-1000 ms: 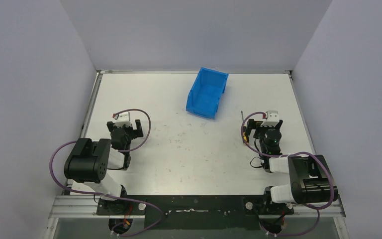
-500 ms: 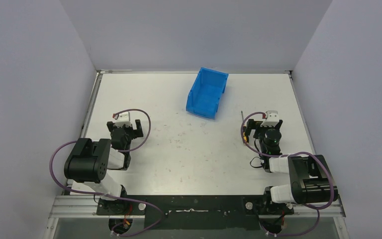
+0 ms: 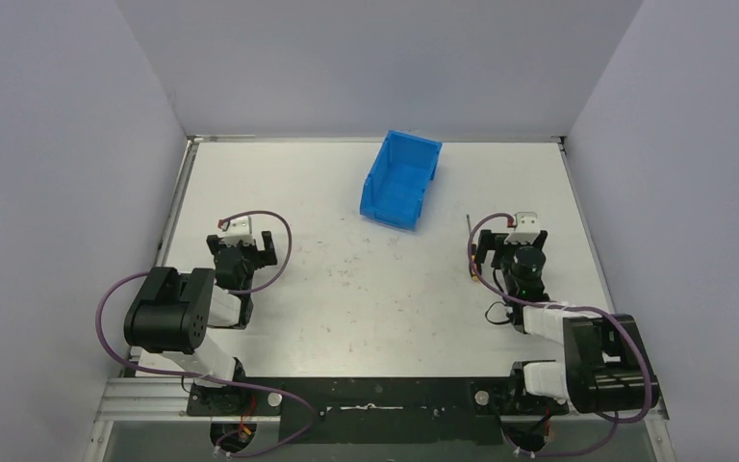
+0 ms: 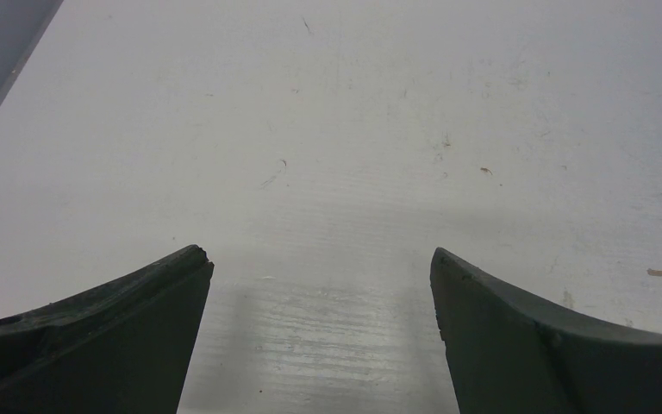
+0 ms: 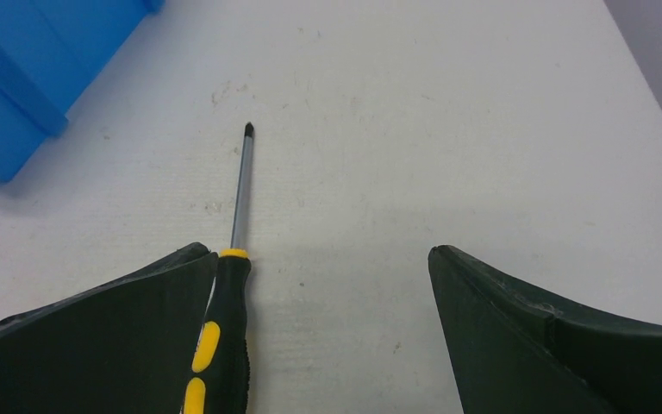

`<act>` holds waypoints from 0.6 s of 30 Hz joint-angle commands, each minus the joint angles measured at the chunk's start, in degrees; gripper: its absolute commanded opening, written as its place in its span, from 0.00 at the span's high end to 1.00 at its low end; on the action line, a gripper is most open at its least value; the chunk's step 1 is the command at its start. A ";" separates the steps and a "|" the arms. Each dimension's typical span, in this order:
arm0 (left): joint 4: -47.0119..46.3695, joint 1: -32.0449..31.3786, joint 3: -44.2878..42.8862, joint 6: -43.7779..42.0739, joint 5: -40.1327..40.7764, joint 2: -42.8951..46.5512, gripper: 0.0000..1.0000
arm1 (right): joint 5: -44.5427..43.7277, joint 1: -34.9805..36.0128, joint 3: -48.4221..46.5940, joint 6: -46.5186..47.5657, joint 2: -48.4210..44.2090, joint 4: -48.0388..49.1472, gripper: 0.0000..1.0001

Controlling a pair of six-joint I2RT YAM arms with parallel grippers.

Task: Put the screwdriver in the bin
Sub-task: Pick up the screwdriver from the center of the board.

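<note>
Right wrist view: pre-grasp; right gripper [image 5: 319, 259] stands with jaws apart, screwdriver [image 5: 229, 293] at lower left; centring over it seems next.

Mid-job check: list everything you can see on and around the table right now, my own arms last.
screwdriver: one, black-and-yellow handle, thin silver-grey shaft; flat on the table's right side, tip pointing to the far edge.
bin: one, bright blue; far centre of the table, open top, nothing visible inside.
table: one, white, scuffed; under everything.
walls: three, pale grey; left, back, right.
left gripper: one, dark fingers; open over bare table, left side.
right gripper: one, dark fingers; open, screwdriver handle at the inner edge of its bin-side finger, not gripped.
</note>
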State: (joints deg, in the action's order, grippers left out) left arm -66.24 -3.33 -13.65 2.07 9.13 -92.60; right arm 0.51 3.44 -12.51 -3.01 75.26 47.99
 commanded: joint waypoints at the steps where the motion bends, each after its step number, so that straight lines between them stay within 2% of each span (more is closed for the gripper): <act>1: -3.10 -0.09 -0.92 -0.39 -0.25 0.31 0.03 | 0.58 0.30 -4.88 0.28 -6.73 -5.27 0.00; 11: -3.11 -0.09 -0.94 -0.34 -0.25 0.29 0.03 | 0.93 0.65 -20.00 1.85 -16.23 -26.87 0.00; 18: -3.13 -0.09 -0.94 -0.36 -0.25 0.31 0.03 | 0.93 0.69 -34.77 0.98 -16.07 -42.93 0.00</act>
State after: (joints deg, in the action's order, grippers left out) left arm -66.24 -3.33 -13.65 2.07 9.15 -92.60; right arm 0.93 3.79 -38.83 -1.85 59.44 16.25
